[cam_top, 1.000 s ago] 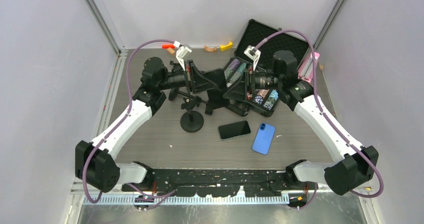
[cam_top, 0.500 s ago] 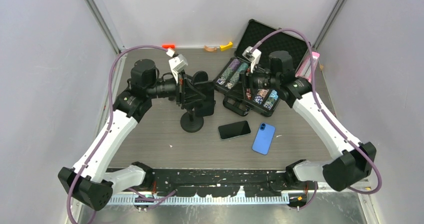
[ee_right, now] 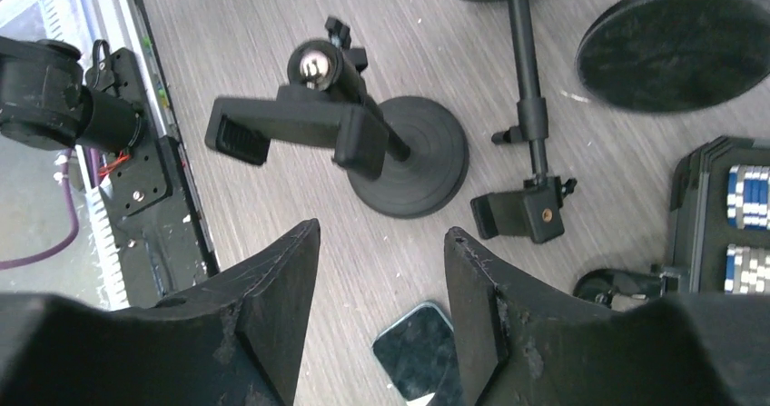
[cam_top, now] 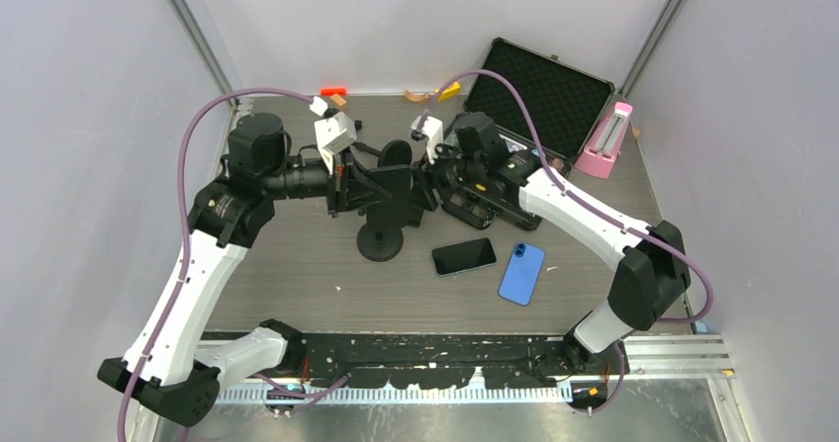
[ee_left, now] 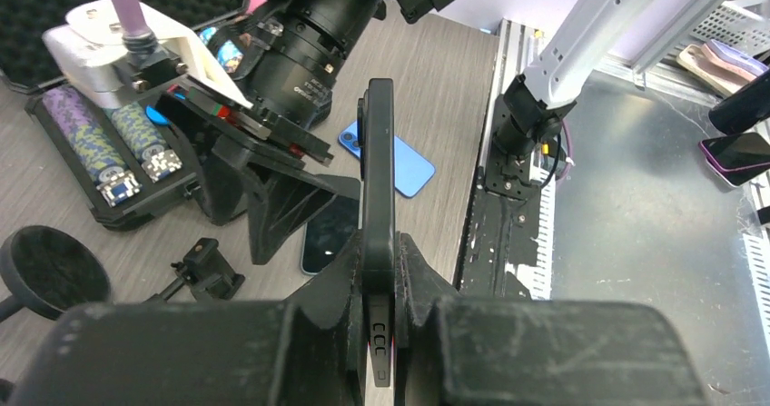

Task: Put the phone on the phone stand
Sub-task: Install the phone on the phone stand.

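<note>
— As the overhead shot shows, both arms are reaching in over the middle of the worktop [cam_top: 297, 274]. And look, the left end effector [ee_left: 379, 247] is clenched on a black phone [ee_left: 378, 152]!

— Got it on the wrist camera. The phone stands on edge between the two fingers [ee_left: 418, 270], with its far half sticking out past the tips.

— And the phone stand [ee_right: 363, 143]?

— Upright on its round base, clamp head turned crosswise on top of the post. From above, the left end effector and its phone sit right over that post, hiding the clamp. How high above it, I can't tell.

— What about the right end effector [ee_right: 381, 233]?

— Spread wide, grasping nothing. It hangs over the worktop, and the stand shows just past its fingertips.

— What else is down there?

— A dark-screened phone [cam_top: 463, 256] and a blue phone [cam_top: 521, 273] lie flat, side by side, just right of the stand's base. A case of poker chips [ee_left: 150, 204] sits behind them, and a second stand [ee_right: 529, 106] lies on its side close by.
</note>
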You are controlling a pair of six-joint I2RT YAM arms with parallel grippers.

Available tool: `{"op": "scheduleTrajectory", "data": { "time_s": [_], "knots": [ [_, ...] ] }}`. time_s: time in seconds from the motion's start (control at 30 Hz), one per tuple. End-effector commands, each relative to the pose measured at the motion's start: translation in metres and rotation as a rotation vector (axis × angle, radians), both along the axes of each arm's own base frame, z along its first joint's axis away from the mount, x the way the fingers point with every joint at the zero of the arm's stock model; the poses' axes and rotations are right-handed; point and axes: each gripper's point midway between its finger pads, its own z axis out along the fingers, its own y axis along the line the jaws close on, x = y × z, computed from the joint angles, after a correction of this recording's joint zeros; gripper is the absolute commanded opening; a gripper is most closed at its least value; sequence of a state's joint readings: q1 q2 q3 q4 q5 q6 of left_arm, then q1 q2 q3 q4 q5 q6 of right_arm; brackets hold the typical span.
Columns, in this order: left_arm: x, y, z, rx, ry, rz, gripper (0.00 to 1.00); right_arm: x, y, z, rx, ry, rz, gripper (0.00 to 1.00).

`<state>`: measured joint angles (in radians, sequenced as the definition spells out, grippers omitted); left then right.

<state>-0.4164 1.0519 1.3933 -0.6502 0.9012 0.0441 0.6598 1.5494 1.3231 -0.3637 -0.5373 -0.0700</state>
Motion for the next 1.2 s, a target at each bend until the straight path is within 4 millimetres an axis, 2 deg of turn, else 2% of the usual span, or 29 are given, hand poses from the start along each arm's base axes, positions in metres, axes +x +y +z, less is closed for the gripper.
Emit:
{"op": "scheduleTrajectory", "data": {
  "time_s": [0.0, 0.3, 0.5, 1.17],
  "knots": [
    [-0.010, 0.002, 0.018, -0.018, -0.060, -0.041, 0.00, 0.018, 0.021, 0.034, 0.033, -0.156, 0.008, 0.57],
    [-0.018, 0.000, 0.018, -0.052, -0.028, -0.101, 0.00, 0.017, 0.041, 0.023, -0.028, -0.187, 0.034, 0.52],
    [-0.019, 0.000, 0.021, -0.065, -0.029, -0.109, 0.00, 0.020, 0.043, 0.016, -0.074, -0.218, 0.021, 0.47],
    [-0.016, -0.002, 0.009, -0.072, -0.023, -0.119, 0.00, 0.012, 0.053, 0.010, -0.093, -0.201, 0.044, 0.26]
  ]
}}
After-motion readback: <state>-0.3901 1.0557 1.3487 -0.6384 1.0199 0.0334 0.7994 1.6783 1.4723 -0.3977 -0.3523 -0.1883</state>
